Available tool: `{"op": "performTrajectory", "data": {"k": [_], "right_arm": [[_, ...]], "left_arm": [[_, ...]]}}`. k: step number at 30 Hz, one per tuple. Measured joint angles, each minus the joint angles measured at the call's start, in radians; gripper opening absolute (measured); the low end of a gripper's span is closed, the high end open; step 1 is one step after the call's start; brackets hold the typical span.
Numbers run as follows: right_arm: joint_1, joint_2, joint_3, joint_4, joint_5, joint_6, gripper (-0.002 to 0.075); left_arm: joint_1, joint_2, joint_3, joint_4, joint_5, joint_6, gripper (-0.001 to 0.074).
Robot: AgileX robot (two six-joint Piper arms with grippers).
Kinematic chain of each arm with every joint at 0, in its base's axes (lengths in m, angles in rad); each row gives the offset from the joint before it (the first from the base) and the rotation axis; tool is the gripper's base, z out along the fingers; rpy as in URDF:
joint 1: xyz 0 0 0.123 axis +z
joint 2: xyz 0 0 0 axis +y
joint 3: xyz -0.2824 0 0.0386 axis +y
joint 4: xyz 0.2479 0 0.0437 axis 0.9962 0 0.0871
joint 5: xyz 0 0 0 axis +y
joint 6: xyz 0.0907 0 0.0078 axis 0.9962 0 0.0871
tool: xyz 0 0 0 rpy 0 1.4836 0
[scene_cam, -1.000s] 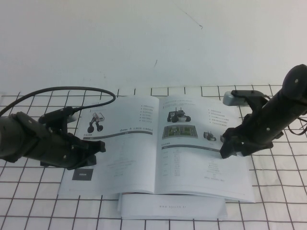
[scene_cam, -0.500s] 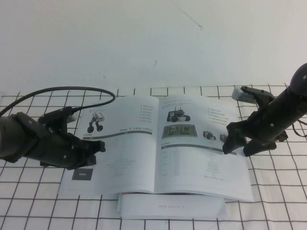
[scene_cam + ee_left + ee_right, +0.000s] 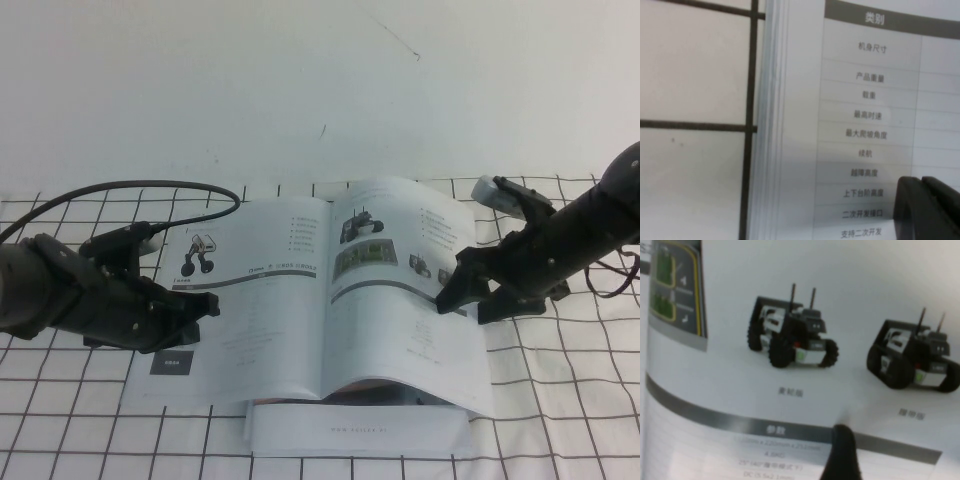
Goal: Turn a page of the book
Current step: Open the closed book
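Observation:
The book [image 3: 265, 330] lies open on the gridded table. Its right page [image 3: 400, 335], printed with small black tracked robots [image 3: 792, 337] and a grey-banded table, bows upward with its outer edge pushed inward. My right gripper [image 3: 468, 300] is at that outer edge, open, its two fingers spread. One of its fingertips [image 3: 842, 452] rests on the grey band of the page [image 3: 790, 400]; the other is hidden. My left gripper [image 3: 205, 308] is shut and lies on the left page, its fingers [image 3: 927, 207] down on the printed table [image 3: 875, 100].
A plain white booklet [image 3: 360, 435] sticks out from under the book's near edge. A black cable [image 3: 150, 187] arcs behind the left arm. The table [image 3: 560, 400] has a white cover with a black grid, and a white wall stands behind.
The right gripper has moved left and pushed the right page's outer edge inward, so the page now arches up. The left arm has not moved.

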Motion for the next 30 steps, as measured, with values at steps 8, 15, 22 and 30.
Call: {"op": "performTrajectory", "data": {"k": [8, 15, 22, 30], "right_arm": [[0.012, -0.010, 0.010, 0.140, 0.032, -0.043, 0.0518], [0.014, -0.096, 0.013, 0.154, 0.032, -0.058, 0.0518], [0.019, -0.124, 0.013, 0.193, 0.053, -0.068, 0.0518], [0.019, -0.173, 0.013, 0.283, 0.083, -0.117, 0.0518]], "left_arm": [[0.000, 0.000, 0.000, -0.007, 0.002, 0.002, -0.0002], [0.000, 0.000, 0.000, -0.015, 0.002, 0.010, -0.0002], [0.000, 0.002, 0.000, -0.019, 0.003, 0.014, -0.0002], [0.000, 0.002, 0.000, -0.026, 0.003, 0.018, -0.0002]]}}
